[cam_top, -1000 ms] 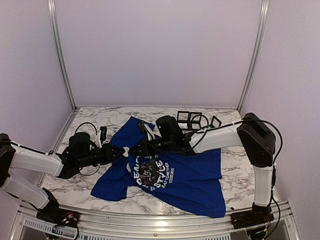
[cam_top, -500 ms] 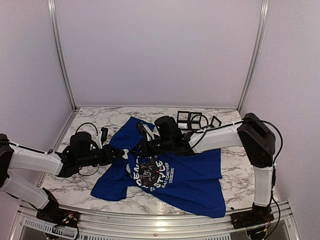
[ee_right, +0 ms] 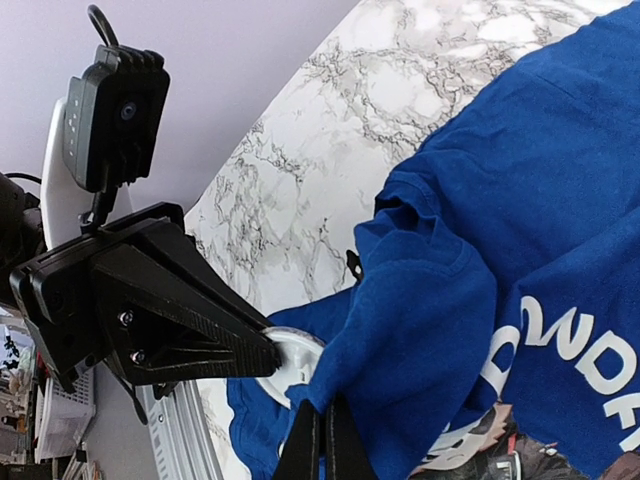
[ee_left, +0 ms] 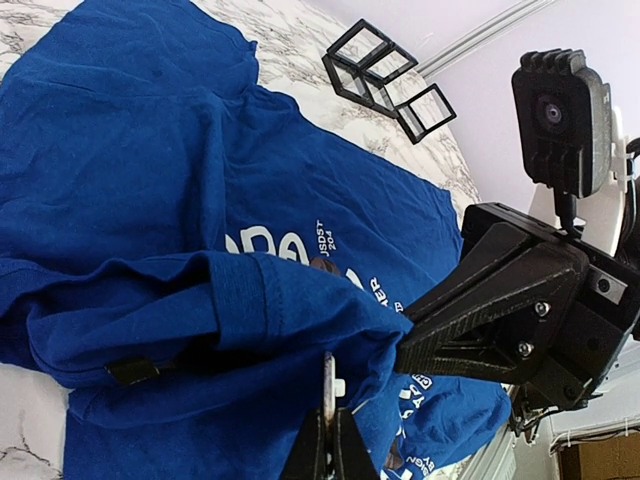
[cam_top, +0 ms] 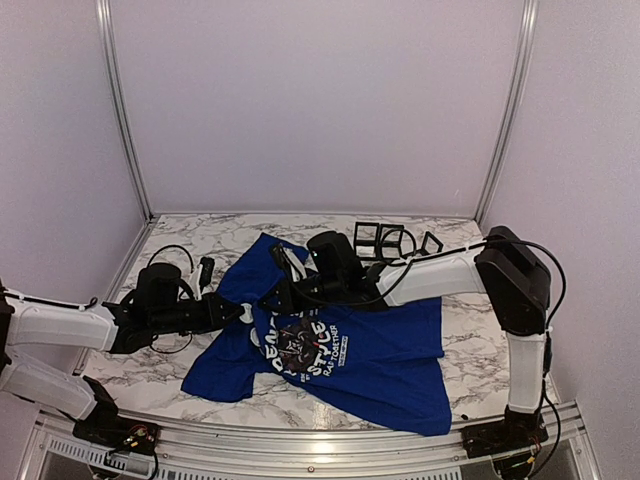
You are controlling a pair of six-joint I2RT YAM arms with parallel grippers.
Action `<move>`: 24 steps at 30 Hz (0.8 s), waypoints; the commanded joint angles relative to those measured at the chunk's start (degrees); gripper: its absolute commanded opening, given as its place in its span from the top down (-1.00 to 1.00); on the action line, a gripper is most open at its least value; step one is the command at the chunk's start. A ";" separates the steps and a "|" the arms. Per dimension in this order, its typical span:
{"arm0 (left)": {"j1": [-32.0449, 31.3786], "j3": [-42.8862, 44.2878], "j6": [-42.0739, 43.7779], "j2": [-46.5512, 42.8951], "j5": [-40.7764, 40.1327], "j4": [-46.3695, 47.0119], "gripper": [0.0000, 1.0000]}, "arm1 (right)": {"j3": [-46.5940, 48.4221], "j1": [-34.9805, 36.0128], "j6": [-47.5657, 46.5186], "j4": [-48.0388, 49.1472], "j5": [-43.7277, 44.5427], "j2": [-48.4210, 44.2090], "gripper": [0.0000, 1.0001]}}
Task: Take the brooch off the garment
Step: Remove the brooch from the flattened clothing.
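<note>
The garment, a royal-blue T-shirt [cam_top: 350,345] with a white-lettered panda print, lies crumpled on the marble table. The brooch [ee_right: 291,356] is a white round disc at a lifted fold of the shirt, seen edge-on in the left wrist view [ee_left: 328,384]. My left gripper [ee_left: 327,416] is shut on the disc's rim, coming from the left [cam_top: 243,313]. My right gripper [ee_right: 321,410] is shut on the blue fabric right beside the disc, reaching in from the right [cam_top: 270,298]. The two grippers' tips almost meet, and the pin side of the brooch is hidden by cloth.
Black wire-frame cubes [cam_top: 385,240] stand at the back of the table behind the shirt. A black cable [cam_top: 175,258] loops around the left arm's wrist. A small black clip [ee_left: 130,372] shows at the shirt's folded edge. Metal rails border the table.
My right gripper has shut on the fabric beside the brooch and shifted a little left. The left arm has sunk slightly, still holding the disc.
</note>
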 commanded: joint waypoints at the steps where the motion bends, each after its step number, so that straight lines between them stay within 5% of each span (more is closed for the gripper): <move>1: 0.28 1.07 1.95 -2.70 -2.41 -5.18 1.00 | 2.12 0.53 -1.01 -0.12 0.02 0.06 1.00; 24: 0.28 4.07 6.62 -9.26 -6.51 -16.10 1.00 | 3.28 1.23 -1.99 -0.83 -0.15 0.94 1.00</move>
